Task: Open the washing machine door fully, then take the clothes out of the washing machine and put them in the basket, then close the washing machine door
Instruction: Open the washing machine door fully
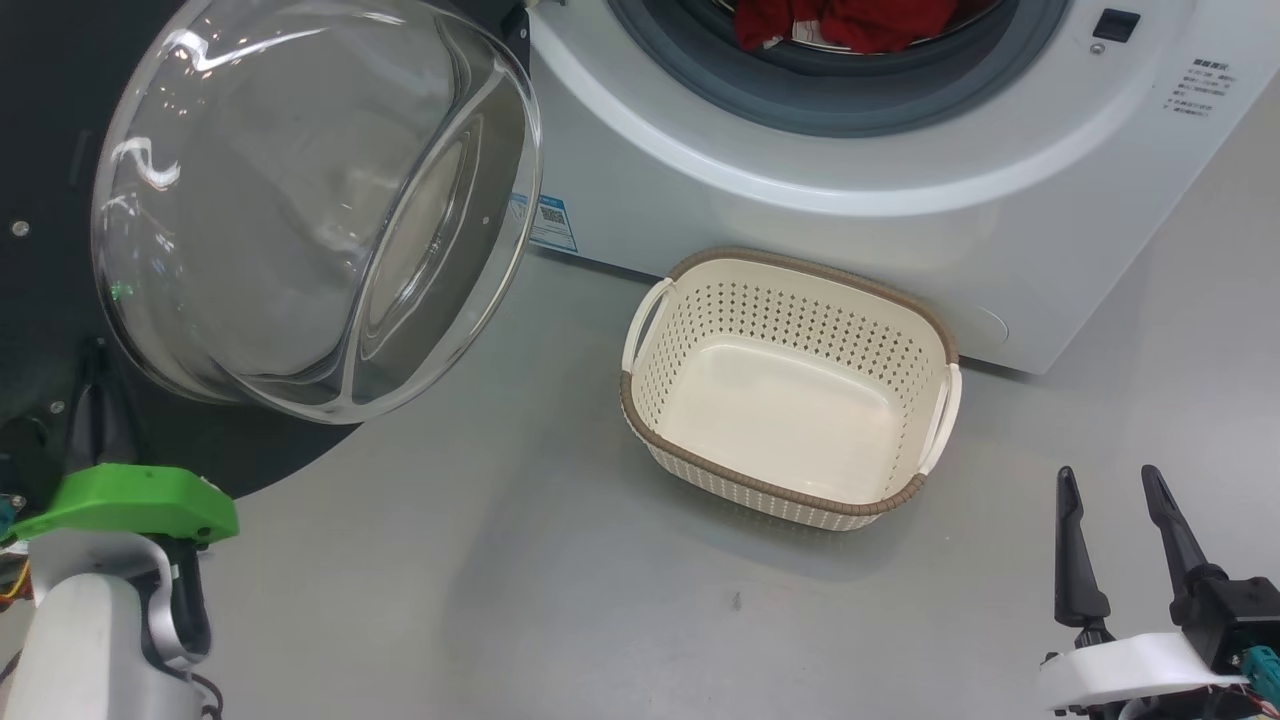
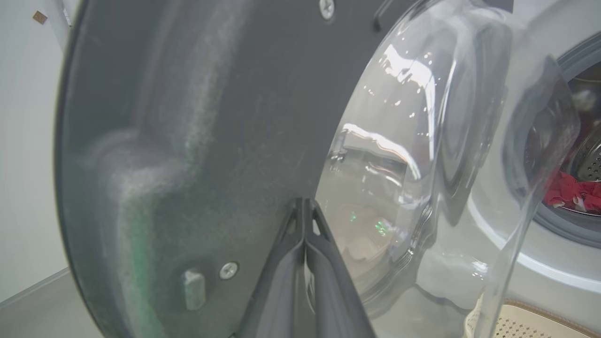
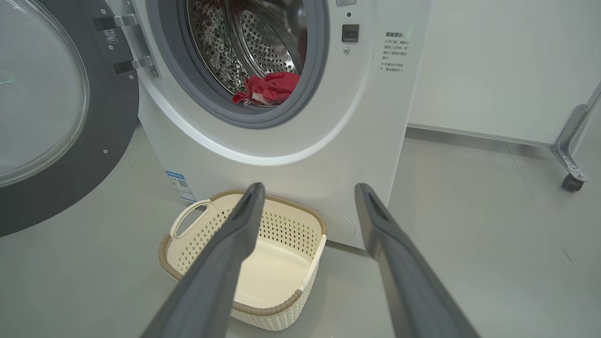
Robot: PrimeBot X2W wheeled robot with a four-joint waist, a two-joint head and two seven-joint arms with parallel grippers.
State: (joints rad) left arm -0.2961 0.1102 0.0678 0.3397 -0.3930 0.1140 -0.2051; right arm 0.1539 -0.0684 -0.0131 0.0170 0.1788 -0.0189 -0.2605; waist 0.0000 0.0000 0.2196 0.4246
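Observation:
The washing machine door (image 1: 320, 200) stands swung open at the left, its clear glass bowl bulging toward me. In the left wrist view my left gripper (image 2: 305, 202) is shut with nothing in it, its tips close to the door's dark inner ring (image 2: 188, 117); whether they touch I cannot tell. Red clothes (image 1: 850, 20) lie in the drum of the white washing machine (image 1: 800, 150), and they appear again as clothes (image 3: 270, 87) in the right wrist view. The cream basket (image 1: 790, 260) sits empty on the floor in front of the machine. My right gripper (image 1: 1108, 475) is open, low and right of the basket.
Grey floor spreads around the basket (image 3: 286, 225) and toward me. A white wall and a metal leg on a caster (image 3: 573, 180) stand right of the washing machine (image 3: 328, 141). The open door (image 3: 108, 141) takes up the left side.

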